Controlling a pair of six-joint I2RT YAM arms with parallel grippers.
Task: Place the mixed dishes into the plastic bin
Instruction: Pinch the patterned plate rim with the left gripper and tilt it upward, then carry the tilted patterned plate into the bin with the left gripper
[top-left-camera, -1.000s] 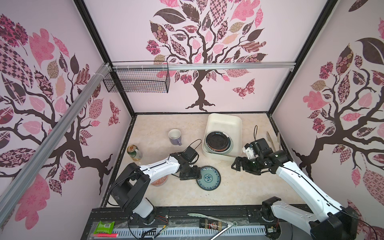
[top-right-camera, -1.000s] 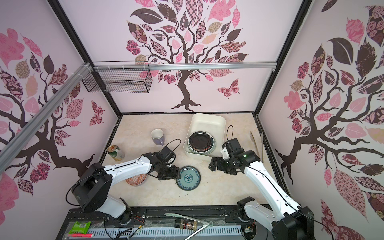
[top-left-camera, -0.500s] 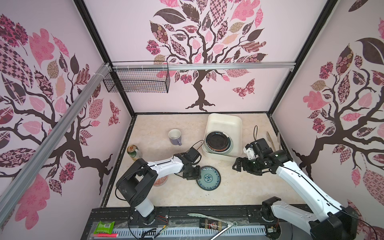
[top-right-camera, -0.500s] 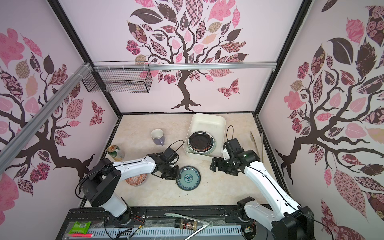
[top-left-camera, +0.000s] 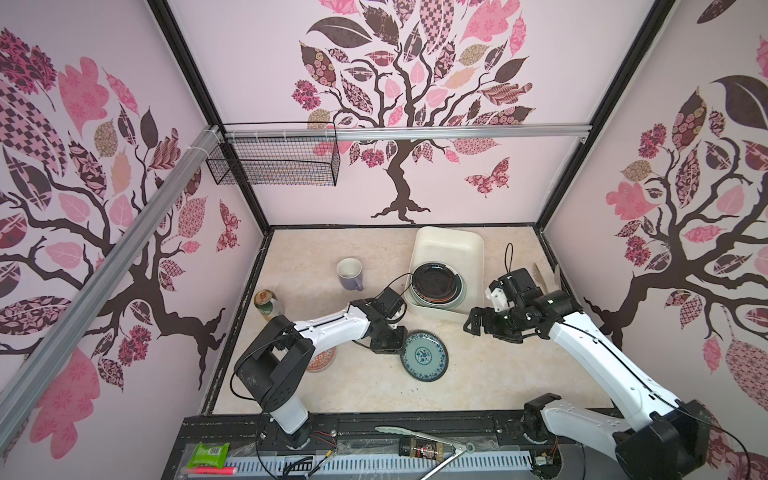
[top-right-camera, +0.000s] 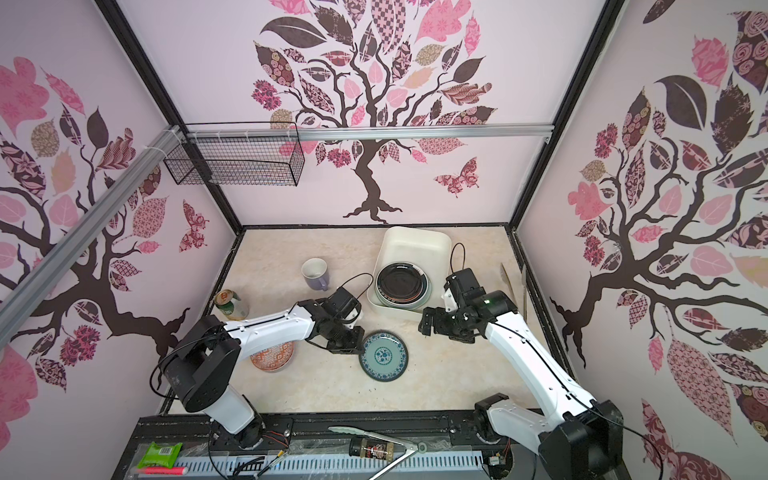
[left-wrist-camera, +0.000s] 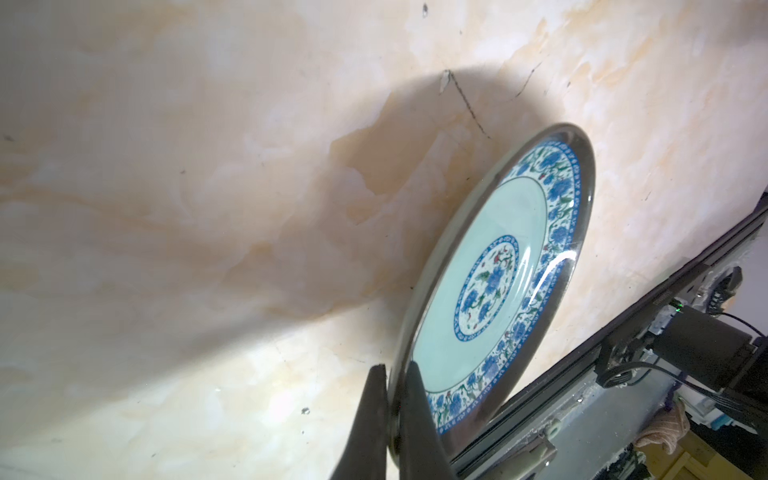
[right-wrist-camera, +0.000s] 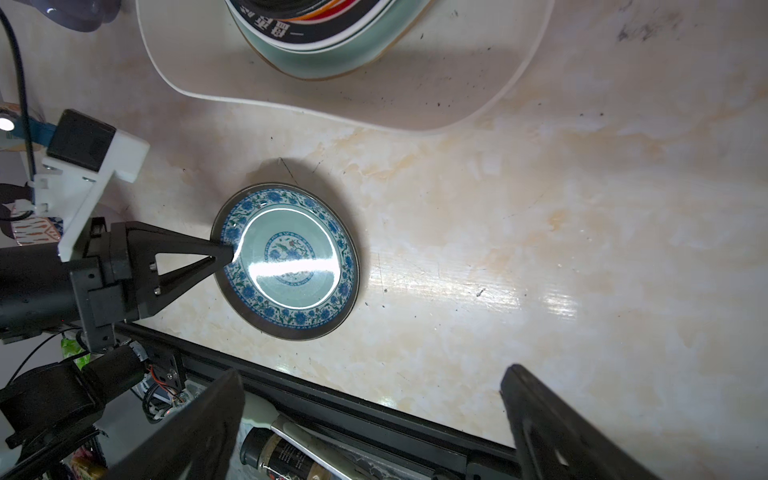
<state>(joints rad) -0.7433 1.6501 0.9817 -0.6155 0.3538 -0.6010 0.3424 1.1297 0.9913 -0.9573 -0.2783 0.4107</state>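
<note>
Cream marbled desk (top-left-camera: 353, 386) fills the floor of a booth papered with pink trees, and we see bare surface in front of and to the right of the mint-green flowered plate (top-left-camera: 426, 355), up to the black front rail (top-left-camera: 374, 419). The plate lies near the desk's front middle, apart from the plastic bin (top-left-camera: 451, 243), with a strip of bare desk between them. The left pincer (left-wrist-camera: 394, 374) is clenched on the plate's rim on the side nearest its arm, one finger above and one beneath; whether that edge is off the desk we cannot tell. We note a pale mint well, a blue flower medallion, a blue floral band and a dark outer rim. The right pincer (right-wrist-camera: 372, 372) hangs released and wide, holding nothing, by the bin's near right corner. Inside the bin a black plate (top-left-camera: 436, 284) tops a stack at the near end; the far half shows bare floor.
</note>
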